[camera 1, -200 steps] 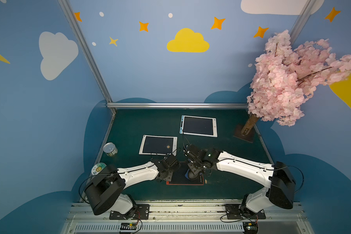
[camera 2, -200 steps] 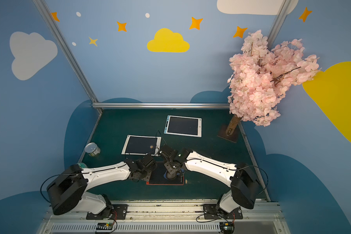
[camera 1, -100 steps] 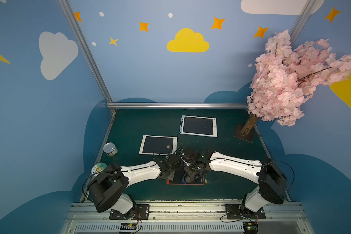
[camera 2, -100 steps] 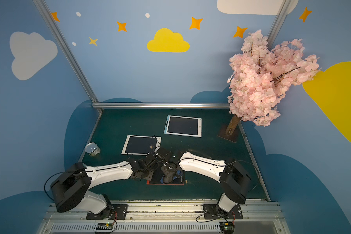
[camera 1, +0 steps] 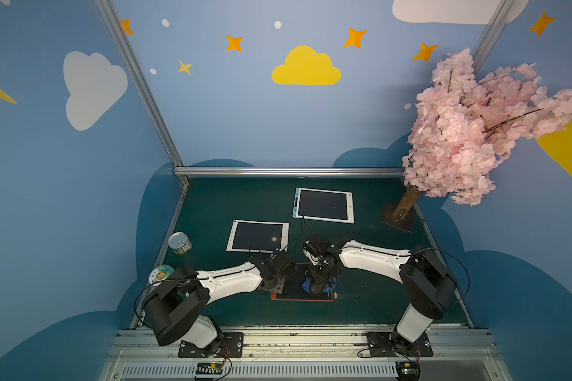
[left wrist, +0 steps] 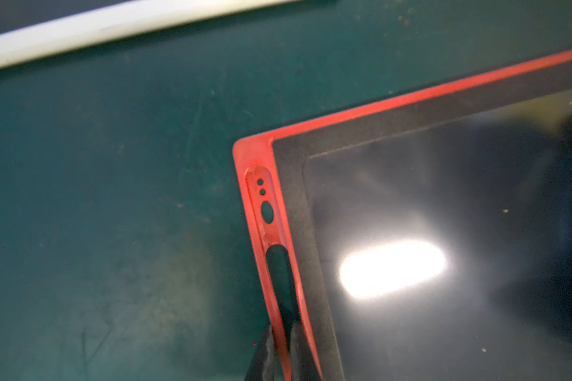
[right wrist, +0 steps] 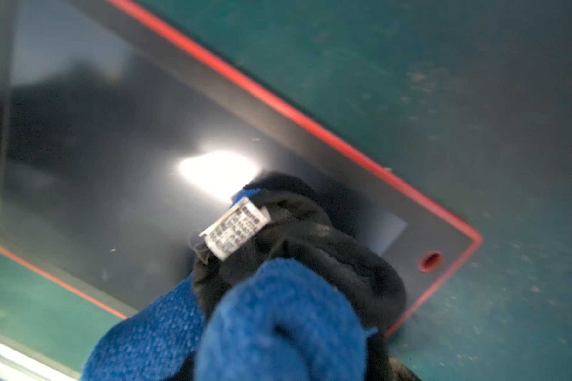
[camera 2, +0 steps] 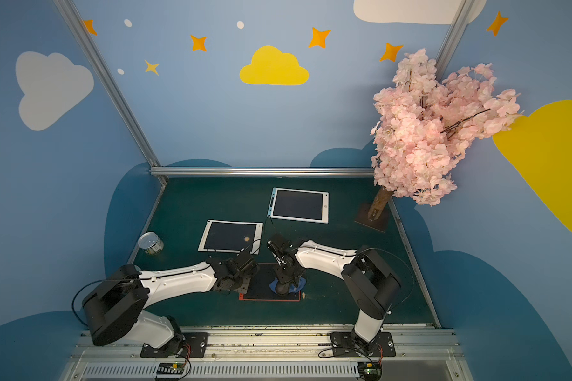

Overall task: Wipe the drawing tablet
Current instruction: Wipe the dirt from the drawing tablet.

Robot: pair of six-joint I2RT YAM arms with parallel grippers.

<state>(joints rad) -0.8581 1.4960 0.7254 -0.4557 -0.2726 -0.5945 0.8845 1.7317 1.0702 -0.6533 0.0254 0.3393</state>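
I am seeing the drawing tablet (left wrist: 443, 204) displaying a red frame around a black screen. The cloth (right wrist: 278, 323) is showing blue and black, its label (right wrist: 236, 227) white with dark print. I am reading the table (camera 1: 228, 204) as dark green, the blossom tree (camera 1: 469, 132) as pink, the walls (camera 1: 228, 115) as blue bearing orange stars and yellow and white clouds.

Robot test booth: painted sky walls (camera 1: 245, 125), aluminium frame (camera 1: 288, 171)

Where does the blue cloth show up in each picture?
Top view: cloth front centre, on the red tablet.
Top view: cloth in the same spot.
Left wrist: not clearly in it.
Right wrist: large, close to the camera.
Shared landmark: the red tablet's rim, in all four.
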